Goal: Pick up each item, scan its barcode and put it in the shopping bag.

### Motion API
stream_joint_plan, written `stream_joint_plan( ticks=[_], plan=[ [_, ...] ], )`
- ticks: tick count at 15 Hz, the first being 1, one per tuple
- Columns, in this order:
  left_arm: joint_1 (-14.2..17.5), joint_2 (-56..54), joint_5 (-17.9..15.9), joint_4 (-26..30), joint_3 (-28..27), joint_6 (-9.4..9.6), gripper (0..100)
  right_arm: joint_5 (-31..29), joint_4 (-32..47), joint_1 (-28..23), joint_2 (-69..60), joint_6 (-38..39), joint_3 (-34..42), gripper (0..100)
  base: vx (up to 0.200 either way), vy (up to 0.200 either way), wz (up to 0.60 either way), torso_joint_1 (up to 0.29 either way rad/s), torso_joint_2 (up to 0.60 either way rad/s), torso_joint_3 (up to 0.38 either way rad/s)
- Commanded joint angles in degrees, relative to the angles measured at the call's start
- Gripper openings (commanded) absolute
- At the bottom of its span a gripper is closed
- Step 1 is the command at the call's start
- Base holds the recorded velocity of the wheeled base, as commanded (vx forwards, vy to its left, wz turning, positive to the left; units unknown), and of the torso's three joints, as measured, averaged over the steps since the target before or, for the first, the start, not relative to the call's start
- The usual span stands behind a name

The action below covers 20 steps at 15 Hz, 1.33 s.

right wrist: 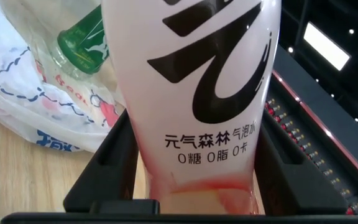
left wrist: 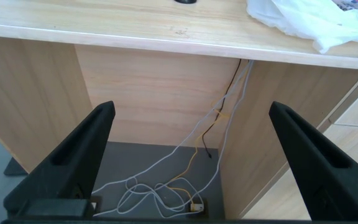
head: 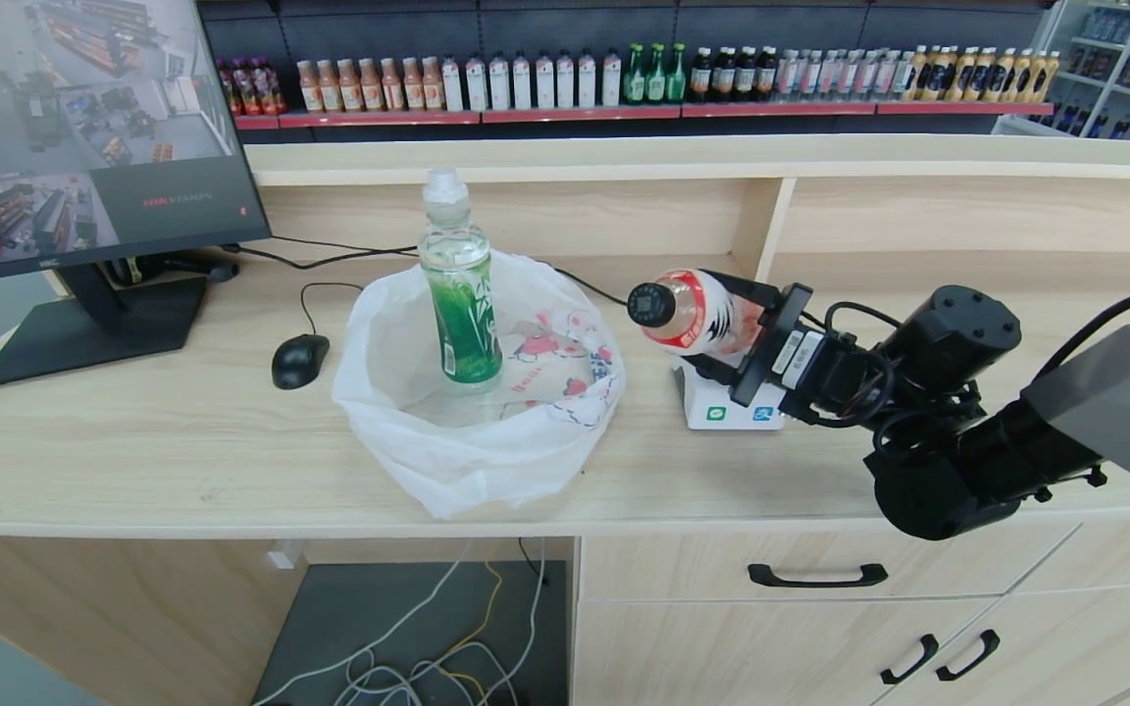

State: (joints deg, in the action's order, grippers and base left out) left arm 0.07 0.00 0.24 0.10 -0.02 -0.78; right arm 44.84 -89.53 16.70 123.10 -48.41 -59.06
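Black right gripper (head: 722, 328) is clamped on the pink-and-white bottle (head: 688, 312), with fingers (right wrist: 112, 158) on both sides of the body near its base. The bottle is held sideways, dark cap pointing toward the shopping bag (head: 487, 446), just above the white scanner (head: 727, 412), likely to put the barcode in front of the reader. The barcode itself isn't visible, so I can't tell if it lines up. The scanner sits on the wooden counter (head: 182, 441), just beside the bag on the robot's right, so the carry after scanning should be short. The bag is white plastic with an open mouth and slumped rim, which leaves room to drop items in from above. A green bottle (head: 459, 304) stands upright inside it, so that item looks done. Judged step: scanning the second item, bagging next. Left gripper (left wrist: 191, 112) is held out in front of the counter with its jaws wide apart, holding nothing. It faces the cables (left wrist: 166, 193) on the floor and looks parked out of the way.
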Motion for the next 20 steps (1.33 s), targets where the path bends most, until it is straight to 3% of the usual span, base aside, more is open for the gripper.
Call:
stream_joint_plan(
  ticks=[1, 4, 7, 8, 9, 14, 17, 20],
  plan=[
    [0.01, 0.00, 0.02, -0.01, 0.02, -0.01, 100, -0.98, -0.47, 0.44, -2.51, 0.51, 1.14, 0, 0.000, 0.000, 0.00, 0.000, 0.00, 0.000],
    [0.01, 0.00, 0.02, -0.01, 0.02, -0.01, 100, -5.11, -0.47, 1.05, -7.17, 4.99, 1.58, 0, 0.000, 0.000, 0.00, 0.000, 0.00, 0.000],
    [0.01, 0.00, 0.02, -0.01, -0.06, -0.01, 100, -14.16, -0.47, 3.95, -11.39, 11.85, 3.16, 0, 0.000, 0.000, 0.00, 0.000, 0.00, 0.000],
    [0.01, 0.00, 0.02, -0.01, -0.06, -0.01, 100, -14.16, -0.47, 3.95, -11.39, 11.85, 3.16, 0, 0.000, 0.000, 0.00, 0.000, 0.00, 0.000],
    [0.01, 0.00, -0.07, -0.01, -0.06, -0.01, 100, -19.79, -0.47, 4.13, -12.62, 16.15, 3.25, 0, 0.000, 0.000, 0.00, 0.000, 0.00, 0.000],
    [0.01, 0.00, 0.02, -0.01, 0.02, -0.01, 100, -33.06, -0.47, 4.30, -15.52, 28.81, 5.19, 0, 0.000, 0.000, 0.00, 0.000, 0.00, 0.000],
    [0.01, 0.00, 0.02, -0.01, 0.02, -0.01, 100, -37.45, -0.47, 4.83, -16.31, 35.05, 5.27, 0, 0.000, 0.000, 0.00, 0.000, 0.00, 0.000],
    [0.01, 0.00, -0.07, -0.01, -0.06, -0.01, 100, -43.25, -0.47, 9.40, -16.49, 42.08, 6.77, 0, 0.000, 0.000, 0.00, 0.000, 0.00, 0.000]
  ],
)
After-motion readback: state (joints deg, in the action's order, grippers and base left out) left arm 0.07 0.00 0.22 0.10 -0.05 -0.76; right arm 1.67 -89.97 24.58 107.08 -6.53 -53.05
